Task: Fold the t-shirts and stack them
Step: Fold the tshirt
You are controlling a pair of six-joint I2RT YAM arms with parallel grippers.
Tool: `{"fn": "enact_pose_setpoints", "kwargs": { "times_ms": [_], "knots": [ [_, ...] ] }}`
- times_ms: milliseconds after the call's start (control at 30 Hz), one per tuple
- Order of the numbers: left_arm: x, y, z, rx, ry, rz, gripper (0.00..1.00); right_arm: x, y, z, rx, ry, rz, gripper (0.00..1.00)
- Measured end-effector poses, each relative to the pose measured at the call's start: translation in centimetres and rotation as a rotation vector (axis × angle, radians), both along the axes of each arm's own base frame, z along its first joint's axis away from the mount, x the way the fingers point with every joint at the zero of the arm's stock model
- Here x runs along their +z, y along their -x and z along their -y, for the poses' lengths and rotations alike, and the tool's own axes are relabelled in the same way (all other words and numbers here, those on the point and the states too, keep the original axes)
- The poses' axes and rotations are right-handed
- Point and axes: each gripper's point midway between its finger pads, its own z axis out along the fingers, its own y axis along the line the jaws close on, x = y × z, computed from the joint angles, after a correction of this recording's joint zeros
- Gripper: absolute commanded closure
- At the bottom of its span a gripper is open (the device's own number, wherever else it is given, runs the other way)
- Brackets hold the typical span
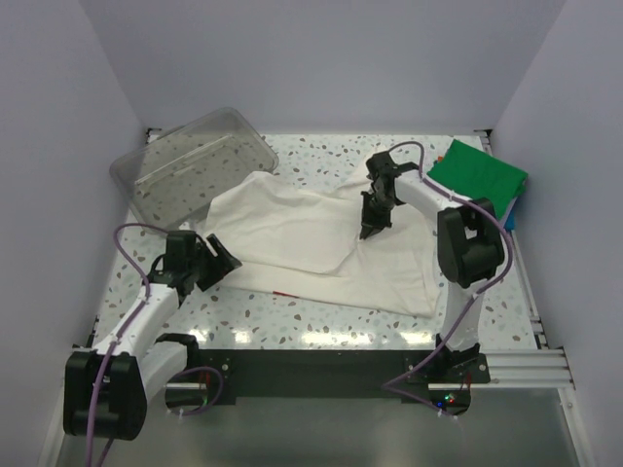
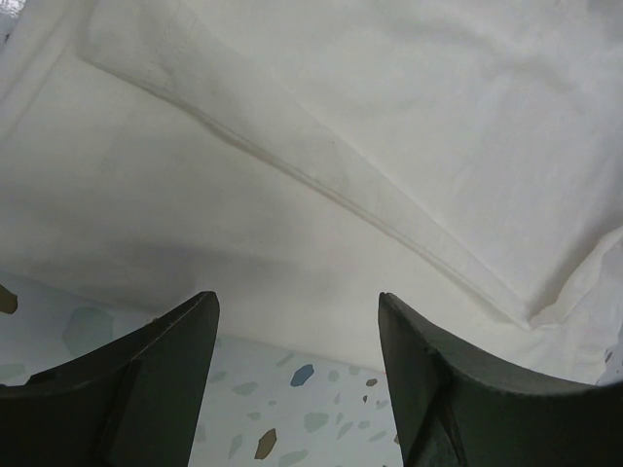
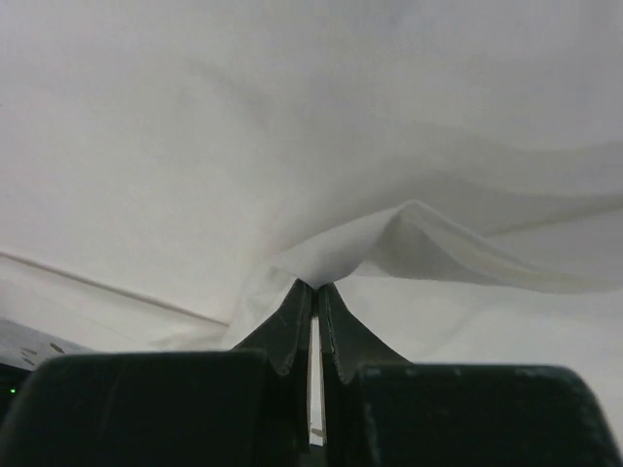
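A cream-white t-shirt [image 1: 321, 243] lies spread and partly folded across the middle of the table. My right gripper [image 1: 371, 231] is shut on a pinch of its cloth near the shirt's middle right; in the right wrist view the fabric [image 3: 341, 258] tents up from the closed fingertips [image 3: 315, 287]. My left gripper [image 1: 226, 260] stands open at the shirt's left edge, low over the table. The left wrist view shows its fingers [image 2: 185, 341] apart with bare tabletop between them and the shirt's hem [image 2: 321, 185] just ahead. A folded green t-shirt [image 1: 477, 175] lies at the back right atop other folded ones.
A clear plastic tub [image 1: 190, 167] sits tilted at the back left, its rim touching the shirt's corner. Walls close in the table on the left, back and right. The arm bases and a metal rail [image 1: 506, 365] run along the near edge.
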Motion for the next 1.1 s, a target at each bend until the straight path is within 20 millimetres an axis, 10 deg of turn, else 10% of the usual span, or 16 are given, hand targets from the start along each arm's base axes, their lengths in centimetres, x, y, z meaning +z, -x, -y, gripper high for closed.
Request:
{"fn": "enact_pose_setpoints", "kwargs": {
  "times_ms": [100,267,500,800,1100],
  "knots": [
    [-0.3,0.1,0.0,-0.005,-0.006,-0.011,0.28,-0.9,-1.1,-1.0,0.001,-0.022,-0.018,1.00],
    [-0.6,0.1,-0.1,-0.019,-0.019,-0.022,0.28,-1.1,-2.5,-2.0,-0.012,-0.052,-0.016,0.56],
    [0.1,-1.1,-0.1,-0.036,-0.036,-0.004,0.28,1.2,-3.2,-2.6,-0.027,-0.090,0.043,0.28],
    [-0.4,-3.0,0.2,-0.045,-0.024,0.018,0.29,7.0,1.9,-0.6,-0.050,-0.141,0.180,0.22],
    [-1.8,-2.5,0.5,-0.042,-0.004,0.030,0.29,-1.9,10.5,2.3,-0.089,-0.057,-0.055,0.22]
  ]
}}
